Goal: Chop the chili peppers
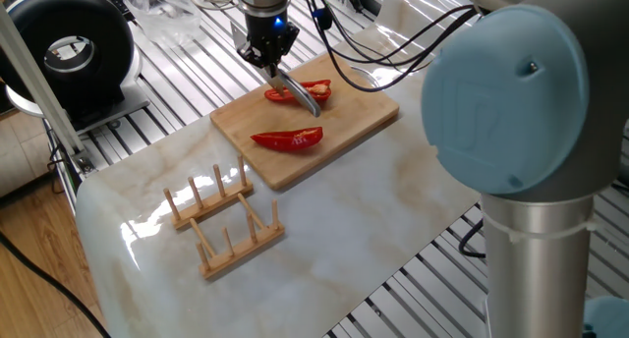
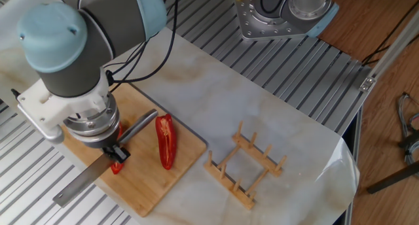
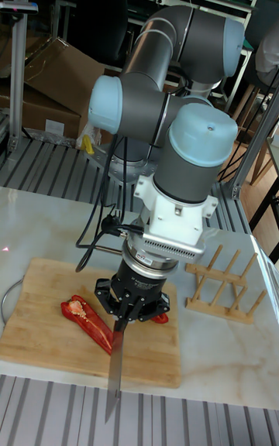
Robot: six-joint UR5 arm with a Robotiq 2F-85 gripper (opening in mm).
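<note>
Tool clamped on a knife, fingers closed around the handle; blade slants down over the board and across the far pepper half. In the tall view the blade tip hangs past the board's near edge, so only the heel of the edge is over the pepper. Whether the edge is touching or just above the flesh cannot be told from these views.

Peppers, relative to the board: both halves lie on it, apart from each other, cut side up. One sits under the tool, mostly hidden by the wrist in the other fixed view. The second half lies beside the blade line toward the board's middle, untouched and whole. No small bits visible on the board, so chopping looks barely begun.

Beyond the board: a wooden rack stands on the desk, well apart from the board.

Judgement on the step in hand: press straight down until the edge meets wood, blade crosswise to the pepper. The half is curved, glossy and unrestrained, so it may roll or slide. Lift fully clear before shifting along the pepper, with short even steps.
</note>
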